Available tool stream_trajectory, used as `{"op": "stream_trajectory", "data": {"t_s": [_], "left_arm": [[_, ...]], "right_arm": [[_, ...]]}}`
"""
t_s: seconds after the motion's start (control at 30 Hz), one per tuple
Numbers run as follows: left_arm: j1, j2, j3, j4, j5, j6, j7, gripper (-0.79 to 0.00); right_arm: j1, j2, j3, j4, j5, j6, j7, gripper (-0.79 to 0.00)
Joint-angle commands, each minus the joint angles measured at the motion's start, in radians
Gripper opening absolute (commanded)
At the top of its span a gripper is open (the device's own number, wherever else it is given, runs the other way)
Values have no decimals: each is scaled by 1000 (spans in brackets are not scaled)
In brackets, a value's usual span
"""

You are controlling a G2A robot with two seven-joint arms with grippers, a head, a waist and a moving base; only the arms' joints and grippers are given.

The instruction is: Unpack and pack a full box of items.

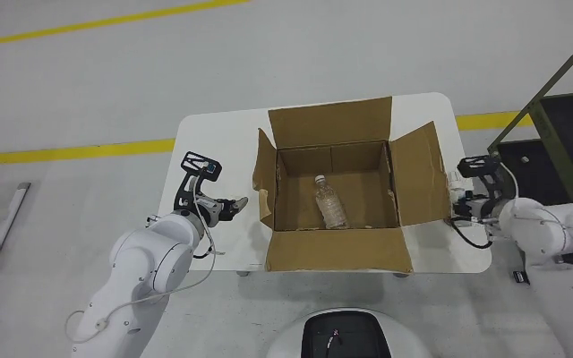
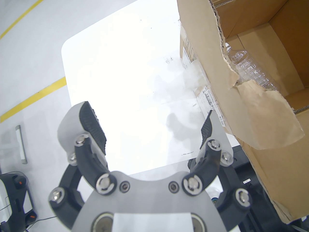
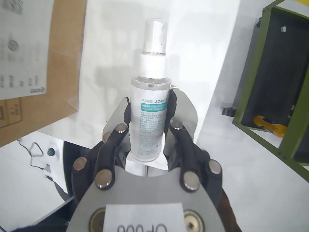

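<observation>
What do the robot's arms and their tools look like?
The left arm and right arm are smooth, rounded white shells with thin cables alongside. The left tool and right tool have grey metal plates, black linkages, silver bolts and black pads.

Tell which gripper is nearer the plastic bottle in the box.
Left. The left gripper hovers beside the cardboard box, across its wall from the plastic bottle; the right gripper, holding a spray bottle, is beyond the splayed flap.

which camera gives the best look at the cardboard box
The top view: the whole cardboard box, flaps open, a plastic bottle lying inside. The left wrist view shows a torn flap and part of the inside; the right wrist view shows one labelled flap's outside.
</observation>
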Motion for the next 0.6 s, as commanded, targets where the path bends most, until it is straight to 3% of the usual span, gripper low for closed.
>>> {"op": "stream_trajectory", "data": {"t_s": [0.0, 0.13, 0.27, 0.37, 0.57], "left_arm": [[0, 0, 0, 0, 0, 0, 0, 0], [0, 0, 0, 0, 0, 0, 0, 0], [0, 0, 0, 0, 0, 0, 0, 0], [0, 0, 0, 0, 0, 0, 0, 0], [0, 0, 0, 0, 0, 0, 0, 0]], "right_arm": [[-28, 3, 113, -32, 139, -17, -62, -785], [-83, 3, 280, -70, 449, -75, -137, -785], [-112, 4, 376, -76, 749, -165, -156, -785], [-109, 10, 385, -49, 907, -256, -103, -785], [-45, 19, 281, 21, 1204, -277, 18, -785]]}}
